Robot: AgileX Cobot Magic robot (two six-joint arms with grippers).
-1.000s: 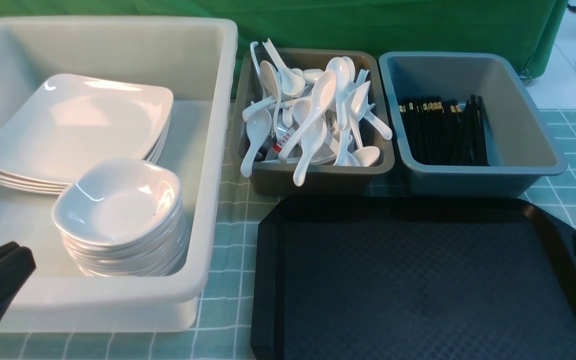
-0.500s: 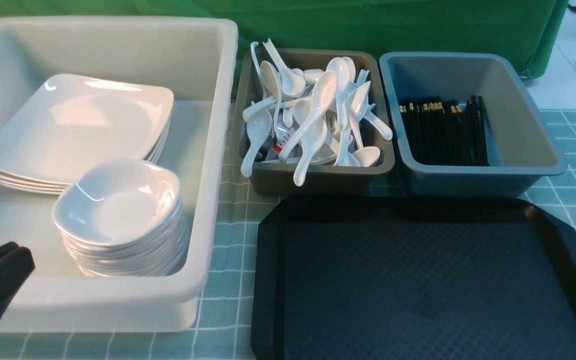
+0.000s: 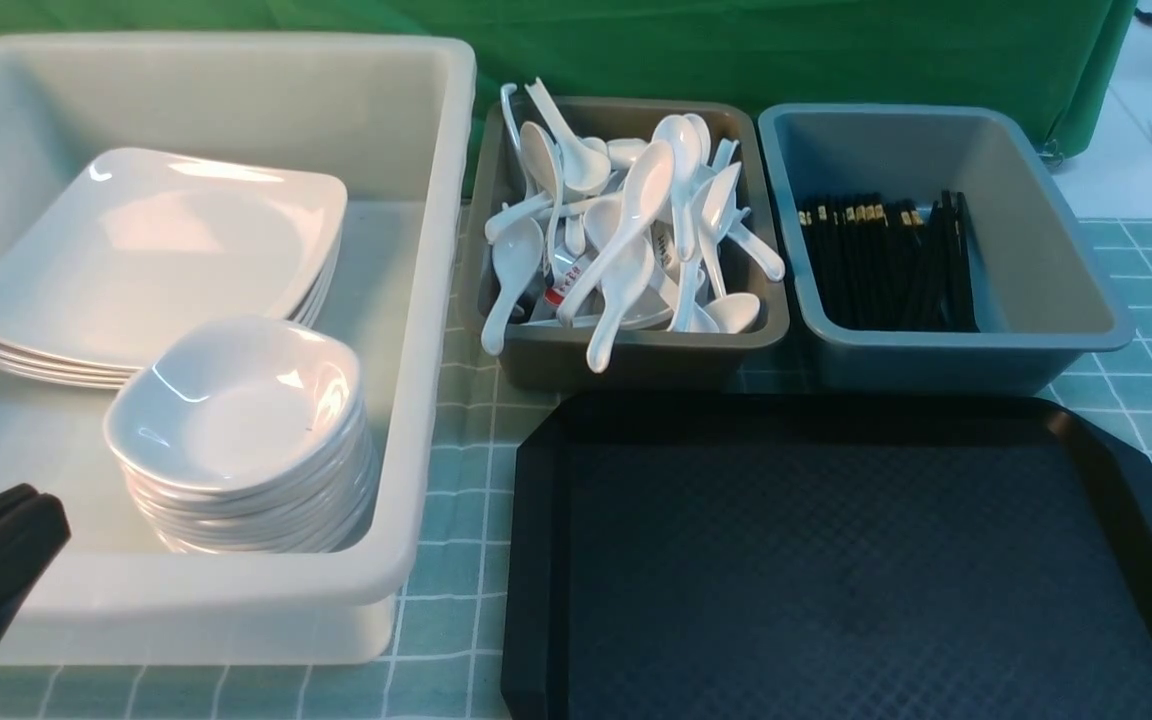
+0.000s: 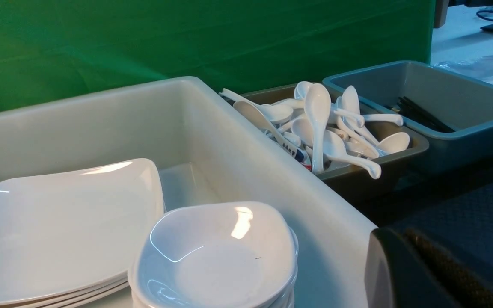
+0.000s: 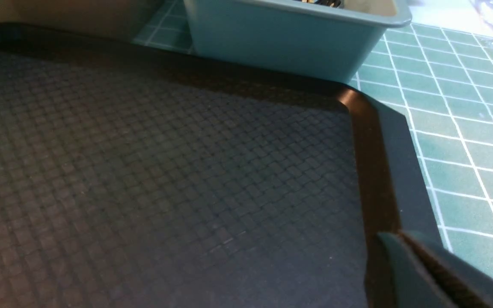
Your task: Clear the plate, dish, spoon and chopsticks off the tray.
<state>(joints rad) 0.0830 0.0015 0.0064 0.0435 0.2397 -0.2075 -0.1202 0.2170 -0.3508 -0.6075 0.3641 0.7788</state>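
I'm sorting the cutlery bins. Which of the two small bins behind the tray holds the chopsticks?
The blue-grey bin on the robot's right, where the black chopsticks lie flat on its floor. The brownish bin beside it, next to the white tub, is heaped with white spoons.

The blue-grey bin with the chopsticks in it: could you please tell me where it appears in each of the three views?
Front view: the blue-grey bin sits upper right, behind the tray.
Left wrist view: upper right, beside the spoon bin.
Right wrist view: top centre, mostly its outer wall and rim showing.
Shared landmark: the black tray, just in front of the bin in all three.
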